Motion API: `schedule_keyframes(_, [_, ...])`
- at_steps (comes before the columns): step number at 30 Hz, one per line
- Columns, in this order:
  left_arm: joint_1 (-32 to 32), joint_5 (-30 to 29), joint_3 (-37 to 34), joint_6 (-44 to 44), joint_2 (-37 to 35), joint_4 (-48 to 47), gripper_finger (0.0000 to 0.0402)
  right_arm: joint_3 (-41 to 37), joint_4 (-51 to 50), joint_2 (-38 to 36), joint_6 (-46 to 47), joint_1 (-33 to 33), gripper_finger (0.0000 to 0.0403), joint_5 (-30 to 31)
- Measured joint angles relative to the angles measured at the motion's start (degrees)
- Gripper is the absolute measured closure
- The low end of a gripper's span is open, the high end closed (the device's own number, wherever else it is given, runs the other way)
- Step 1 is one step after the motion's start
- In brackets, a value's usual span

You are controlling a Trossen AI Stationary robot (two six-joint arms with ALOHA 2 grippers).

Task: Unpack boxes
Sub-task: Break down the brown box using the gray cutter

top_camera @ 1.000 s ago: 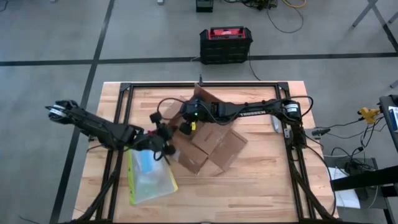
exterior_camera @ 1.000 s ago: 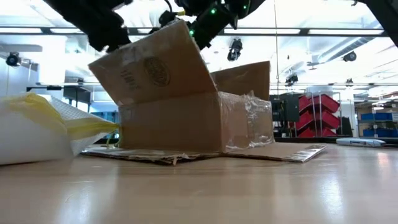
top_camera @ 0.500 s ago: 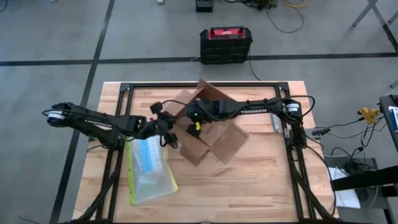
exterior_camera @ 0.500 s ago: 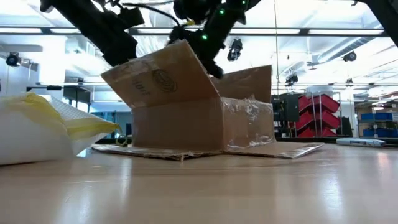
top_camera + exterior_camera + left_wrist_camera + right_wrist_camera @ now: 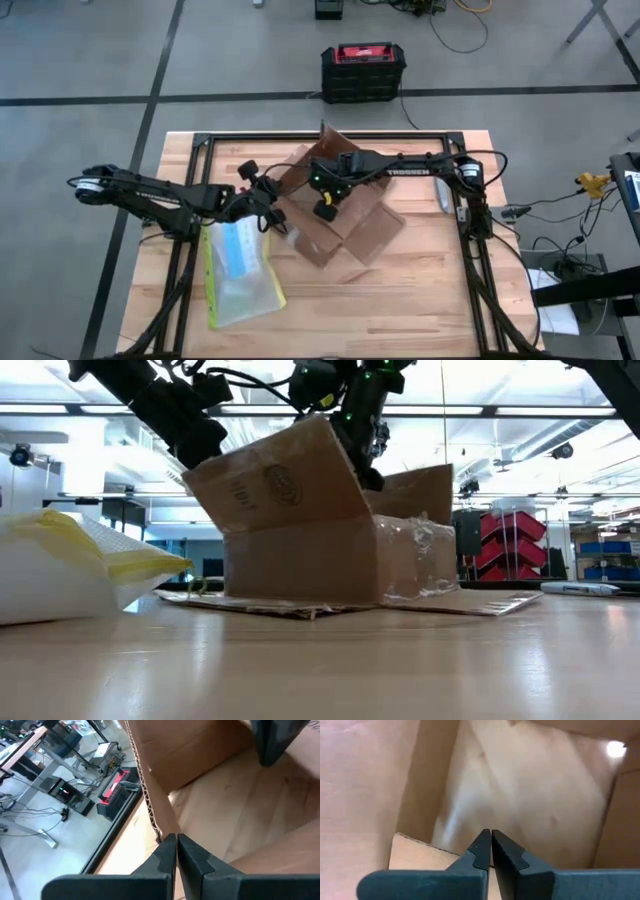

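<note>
Brown cardboard carton (image 5: 335,215) lies just right of centre in the high view, on the wooden desk (image 5: 420,300). Flaps are splayed outward; one flap stands raised at an angle. In the low view the carton (image 5: 300,555) shows a round printed mark on the tilted flap and crinkled shiny clear tape on its right corner.

Left pincer (image 5: 272,212), pressed together, is just beside the corrugated edge of a flap at the carton's left side. Right pincer (image 5: 325,208), fingers pressed together, is over the carton's open middle, with cardboard on all sides of it.

Clear pouch (image 5: 240,275) with yellow-green edge lies at lower left, just beside the carton. Black-and-red case (image 5: 363,72) sits on the floor at top centre, beyond the desk.
</note>
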Motion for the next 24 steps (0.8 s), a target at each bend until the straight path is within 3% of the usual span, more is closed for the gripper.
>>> schedule_keyframes(6, [-0.02,0.14,0.00,-1.28,0.20,0.02,0.0401,4.51,-8.14,0.00,-1.65,0.27,0.0403,-6.46])
schedule_keyframes(15, [0.11,0.12,0.00,-1.91,0.31,0.02,0.0401,10.31,-20.04,0.00,-21.03,2.20,0.0403,-10.86])
schedule_keyframes(24, [0.11,1.61,0.00,-2.96,0.33,-0.04,0.0401,11.52,-25.83,-0.07,-27.21,5.68,0.0403,-16.49])
